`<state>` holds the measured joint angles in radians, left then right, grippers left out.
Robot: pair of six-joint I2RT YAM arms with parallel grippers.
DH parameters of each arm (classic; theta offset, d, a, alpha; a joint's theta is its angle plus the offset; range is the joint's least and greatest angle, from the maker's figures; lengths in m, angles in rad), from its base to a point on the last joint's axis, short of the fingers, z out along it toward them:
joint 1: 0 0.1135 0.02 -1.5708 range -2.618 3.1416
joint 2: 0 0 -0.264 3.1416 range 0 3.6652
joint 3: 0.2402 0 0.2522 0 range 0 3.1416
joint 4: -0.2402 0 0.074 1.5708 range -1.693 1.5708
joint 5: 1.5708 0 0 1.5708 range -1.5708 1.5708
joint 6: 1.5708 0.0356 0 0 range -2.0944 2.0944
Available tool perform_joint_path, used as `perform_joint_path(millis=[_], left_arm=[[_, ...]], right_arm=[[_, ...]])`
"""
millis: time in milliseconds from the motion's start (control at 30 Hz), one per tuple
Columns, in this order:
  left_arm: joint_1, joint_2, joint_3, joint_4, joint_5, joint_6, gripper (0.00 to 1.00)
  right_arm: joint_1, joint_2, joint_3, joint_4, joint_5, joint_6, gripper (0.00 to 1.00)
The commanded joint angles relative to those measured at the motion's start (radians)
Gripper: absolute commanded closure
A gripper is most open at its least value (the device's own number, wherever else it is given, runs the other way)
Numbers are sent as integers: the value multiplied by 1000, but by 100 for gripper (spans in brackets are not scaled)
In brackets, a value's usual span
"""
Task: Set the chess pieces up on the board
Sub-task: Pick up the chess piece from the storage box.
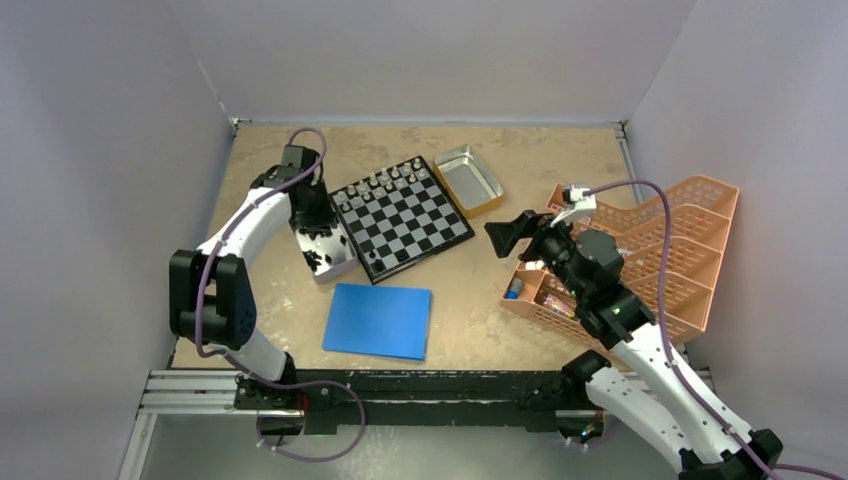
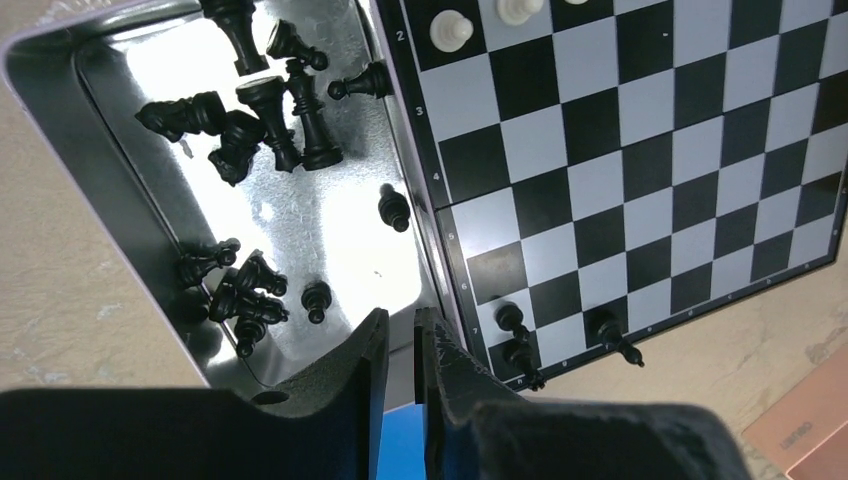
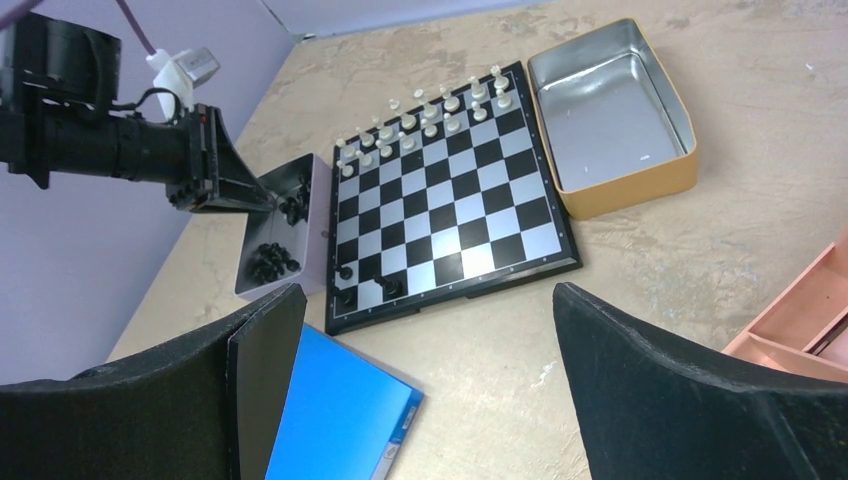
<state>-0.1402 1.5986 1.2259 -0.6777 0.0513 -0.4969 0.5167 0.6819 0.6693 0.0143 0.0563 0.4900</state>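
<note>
The board lies at the table's middle, silvery-white chess pieces lined along its far two rows. Three black pieces stand at its near-left corner, one leaning over the border. Several more black pieces lie loose in a shiny metal tray left of the board. My left gripper hovers over that tray's far half, its fingers a narrow slit apart with nothing between them. My right gripper hangs wide open and empty, right of the board.
An empty metal tray with tan sides sits at the board's far right corner. A blue sheet lies in front of the board. An orange tiered basket rack stands at the right, behind my right arm.
</note>
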Motion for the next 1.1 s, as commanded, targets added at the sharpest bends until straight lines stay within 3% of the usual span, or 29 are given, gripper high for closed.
perform_joint_path(millis=[0,433,1067], left_arm=[[10,9,-47,82,4,-69,85],[63,66,-111,196,126,-111,82],[64,138,-104,229,136,-105,81]], right_arm=[[-2,-13,26,65,-18,-5,4],[-3,-23,32,56,-16,-16,4],[-3,-32,20,46,3,-16,3]])
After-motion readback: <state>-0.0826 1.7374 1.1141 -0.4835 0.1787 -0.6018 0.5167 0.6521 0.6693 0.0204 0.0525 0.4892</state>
